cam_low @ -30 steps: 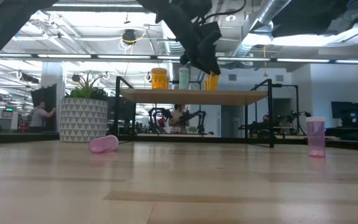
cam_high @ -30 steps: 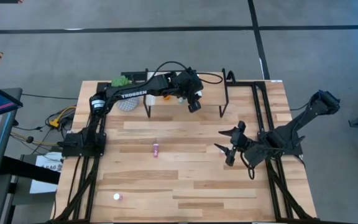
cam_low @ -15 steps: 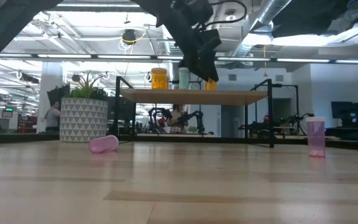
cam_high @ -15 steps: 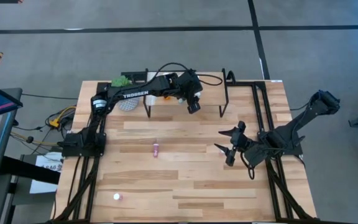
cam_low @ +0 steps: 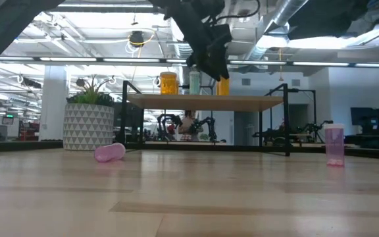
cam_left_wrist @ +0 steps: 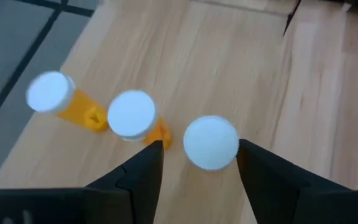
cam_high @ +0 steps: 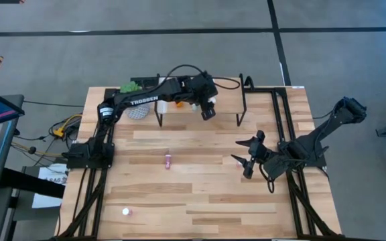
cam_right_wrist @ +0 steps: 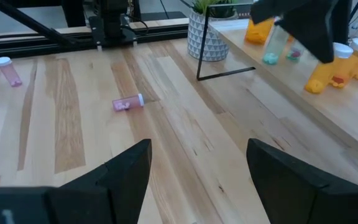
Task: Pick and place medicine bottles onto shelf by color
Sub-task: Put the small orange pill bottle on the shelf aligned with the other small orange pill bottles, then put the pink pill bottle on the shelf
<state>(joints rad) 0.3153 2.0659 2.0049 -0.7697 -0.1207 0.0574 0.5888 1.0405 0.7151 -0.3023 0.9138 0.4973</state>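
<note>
The shelf stands at the table's far edge. On it are an orange bottle, a teal bottle and another orange bottle. My left gripper is open above the shelf. Its fingers stand on either side of a white cap, whose bottle body is hidden beneath it. Two orange bottles stand beside it. A pink bottle lies on its side mid-table. Another pink bottle stands upright near the front edge. My right gripper is open and empty at the table's right.
A potted plant in a patterned white pot stands at the far left beside the shelf. The shelf's thin black legs reach down to the table. Bare wooden tabletop lies between the two arms.
My left gripper has opened wider above the bottles on the shelf and stays open.
</note>
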